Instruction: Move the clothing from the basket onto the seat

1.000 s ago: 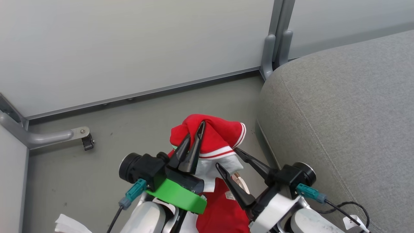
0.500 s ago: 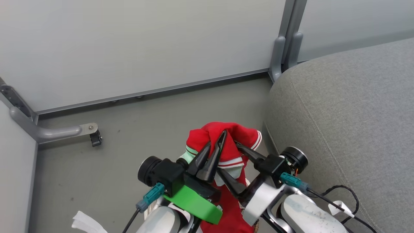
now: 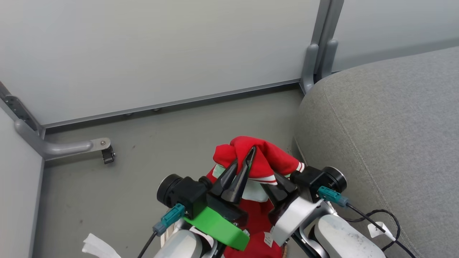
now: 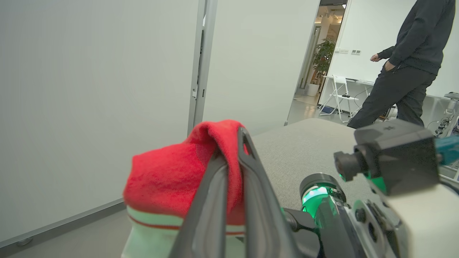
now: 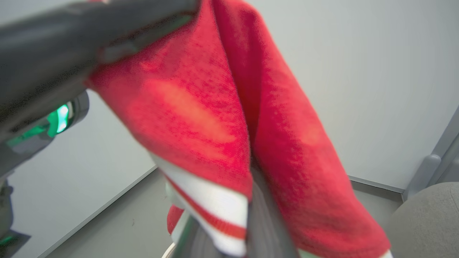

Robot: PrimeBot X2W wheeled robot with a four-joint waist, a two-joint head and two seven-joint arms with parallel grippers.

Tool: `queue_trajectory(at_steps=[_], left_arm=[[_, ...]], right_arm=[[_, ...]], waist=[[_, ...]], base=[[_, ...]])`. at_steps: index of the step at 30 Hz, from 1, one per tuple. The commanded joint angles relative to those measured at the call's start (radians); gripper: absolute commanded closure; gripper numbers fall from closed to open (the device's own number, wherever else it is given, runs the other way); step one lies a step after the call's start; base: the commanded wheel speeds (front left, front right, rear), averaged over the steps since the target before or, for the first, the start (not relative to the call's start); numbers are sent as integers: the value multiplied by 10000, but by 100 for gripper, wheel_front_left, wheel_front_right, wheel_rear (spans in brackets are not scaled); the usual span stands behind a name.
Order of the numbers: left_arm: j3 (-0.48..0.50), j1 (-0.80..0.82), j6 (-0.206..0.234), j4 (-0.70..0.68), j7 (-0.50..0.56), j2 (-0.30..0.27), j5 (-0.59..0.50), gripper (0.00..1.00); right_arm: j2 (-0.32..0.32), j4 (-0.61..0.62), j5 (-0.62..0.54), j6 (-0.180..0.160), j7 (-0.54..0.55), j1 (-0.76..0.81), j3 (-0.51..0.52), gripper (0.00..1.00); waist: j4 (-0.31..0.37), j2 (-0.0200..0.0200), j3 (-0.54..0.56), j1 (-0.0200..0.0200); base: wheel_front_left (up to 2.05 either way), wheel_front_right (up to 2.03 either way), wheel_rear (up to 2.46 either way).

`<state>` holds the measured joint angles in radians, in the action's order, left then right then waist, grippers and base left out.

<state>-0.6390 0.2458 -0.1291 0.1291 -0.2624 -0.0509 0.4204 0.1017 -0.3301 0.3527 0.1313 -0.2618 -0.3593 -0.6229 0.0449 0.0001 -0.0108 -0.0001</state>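
The red clothing [image 3: 263,157] with white striped trim hangs bunched in the air just left of the grey seat [image 3: 387,122]. My left gripper [image 3: 251,153] is shut on its top fold; in the left wrist view the red cloth [image 4: 168,179] is pinched between the two dark fingers [image 4: 251,186]. My right gripper [image 3: 281,179] is shut on the clothing from the right side, its tips buried in the fabric [image 5: 222,118]. The seat [image 4: 304,150] lies just beyond the cloth. The basket is hidden below my arms.
White panel walls [image 3: 161,50] with a grey post [image 3: 319,46] close off the floor ahead. A bracket with a caster [image 3: 105,152] juts from the left. A white scrap [image 3: 96,247] sticks out beside my left arm. A person [image 4: 405,68] stands beyond the seat.
My right gripper has moved in beside the left one and shut on the clothing's right side. The left gripper keeps its grip. The head view has shifted slightly.
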Motion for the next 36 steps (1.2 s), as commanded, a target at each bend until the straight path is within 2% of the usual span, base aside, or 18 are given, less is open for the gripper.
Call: queue_trajectory(at_steps=[1,7,21,23,28,31,36], left_arm=[[126,-8,-25,16,-38,1,-110,0],[392,-75,-15,153,-23,2,-343,0],[570,91,-12,566,-20,-37,-592,0],[480,157,-12,655,-18,-58,-580,0],[26,492,-12,942,-18,-155,-394,0],[-201,796,-12,1150,-18,-287,-305,0],[-270,919,-12,1326,-18,-456,-391,0]], right_arm=[[28,104,6,-10,-47,161,107,100],[67,421,-114,-10,-47,431,346,100],[163,897,-59,-10,-49,757,1043,100],[174,924,-51,-10,-49,857,1262,100],[244,1135,-258,-10,-47,969,1878,100],[437,1304,-468,-10,-49,522,2243,100],[1056,1278,-753,-10,-49,-559,2370,100]], waist=[[161,-1,-60,1],[1117,-1,-275,1],[4466,-1,-883,1],[4768,-1,-983,1],[4947,-1,-1331,1],[5001,-1,-1644,1],[4997,-1,-2000,1]], base=[[0,0,0],[0,0,0],[0,0,0],[0,0,0],[0,0,0],[0,0,0],[0,0,0]])
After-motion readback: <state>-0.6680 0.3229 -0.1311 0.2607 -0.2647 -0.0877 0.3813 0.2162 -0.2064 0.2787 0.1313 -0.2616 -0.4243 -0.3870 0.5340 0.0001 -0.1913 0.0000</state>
